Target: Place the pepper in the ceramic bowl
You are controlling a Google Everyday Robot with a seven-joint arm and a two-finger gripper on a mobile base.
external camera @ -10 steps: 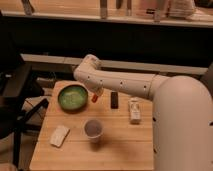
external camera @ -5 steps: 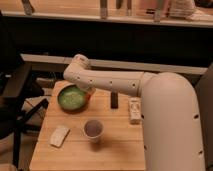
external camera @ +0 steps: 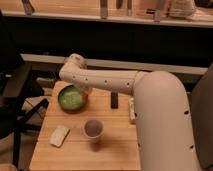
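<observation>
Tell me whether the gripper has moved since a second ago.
Yes. The white arm's gripper, shut on the orange-red pepper, swung leftward, from right of the green ceramic bowl to over its right rim.

Office-like room: small wooden table [external camera: 110, 145], black chair [external camera: 15, 100], gripper over the ceramic bowl [external camera: 71, 98]

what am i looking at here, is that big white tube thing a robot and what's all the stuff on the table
Yes. The big white tube is a robot arm, seen from a single camera looking down over it at a small wooden table. Its two-finger gripper sits at the arm's far end, at the right rim of the green ceramic bowl. It is shut on the pepper, a small orange-red bit just visible there. Also on the table: a white cup, a pale flat packet, a dark bar and a light object beside the arm.
</observation>
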